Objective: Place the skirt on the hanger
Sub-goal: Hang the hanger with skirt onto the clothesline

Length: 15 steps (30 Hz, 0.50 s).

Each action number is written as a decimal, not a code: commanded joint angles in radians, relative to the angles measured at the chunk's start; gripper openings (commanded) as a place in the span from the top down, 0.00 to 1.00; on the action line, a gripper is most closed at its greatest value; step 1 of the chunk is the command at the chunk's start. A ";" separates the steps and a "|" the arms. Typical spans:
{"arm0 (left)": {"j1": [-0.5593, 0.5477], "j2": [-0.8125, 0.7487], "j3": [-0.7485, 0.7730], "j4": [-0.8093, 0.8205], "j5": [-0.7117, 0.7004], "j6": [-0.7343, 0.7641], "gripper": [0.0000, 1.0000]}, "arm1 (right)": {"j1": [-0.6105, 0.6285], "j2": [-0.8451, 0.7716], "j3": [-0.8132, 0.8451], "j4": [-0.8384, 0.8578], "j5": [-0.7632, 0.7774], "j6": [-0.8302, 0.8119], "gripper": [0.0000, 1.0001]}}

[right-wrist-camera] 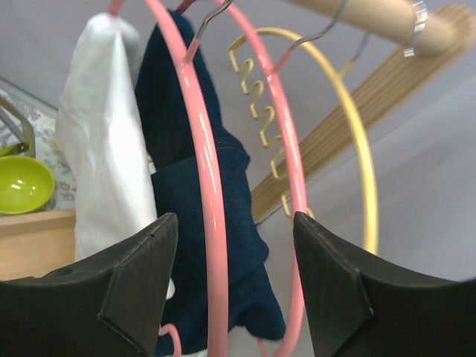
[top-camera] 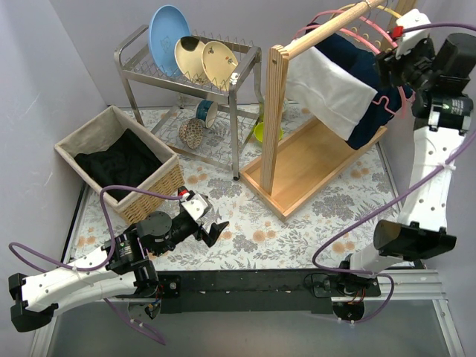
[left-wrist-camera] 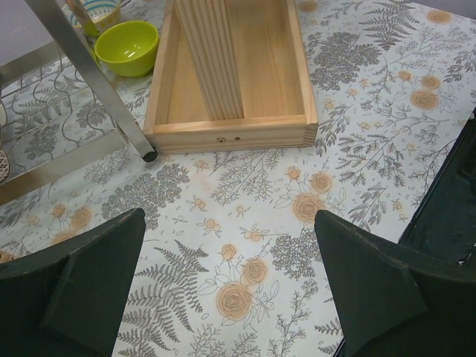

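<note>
A dark navy skirt [top-camera: 370,119] hangs from a pink hanger [top-camera: 332,21] on the wooden rail [top-camera: 320,33] of the clothes stand, next to a white garment [top-camera: 327,89]. My right gripper [top-camera: 393,65] is up by the rail, open. In the right wrist view the pink hanger's bars [right-wrist-camera: 206,171] run between its spread fingers [right-wrist-camera: 234,286], with the navy skirt [right-wrist-camera: 178,126] just behind. My left gripper [top-camera: 213,227] is open and empty low over the floral tablecloth [left-wrist-camera: 230,275].
A yellow hanger [right-wrist-camera: 361,126] hangs behind the pink one. A wicker basket [top-camera: 74,137] with black cloth [top-camera: 119,163] stands at the left. A metal dish rack [top-camera: 190,71] holds plates. The stand's wooden base [left-wrist-camera: 230,130] and a green bowl [left-wrist-camera: 126,46] lie ahead of my left gripper.
</note>
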State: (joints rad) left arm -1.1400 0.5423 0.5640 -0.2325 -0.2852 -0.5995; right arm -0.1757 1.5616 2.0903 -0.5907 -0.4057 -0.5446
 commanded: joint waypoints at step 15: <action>0.005 -0.019 0.002 -0.005 0.032 -0.010 0.02 | -0.469 0.018 0.134 0.078 -0.398 0.298 0.27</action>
State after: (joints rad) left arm -1.1400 0.5308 0.5640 -0.2348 -0.2691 -0.6037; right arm -0.6258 1.4334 2.1300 -0.4915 -0.6884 -0.3111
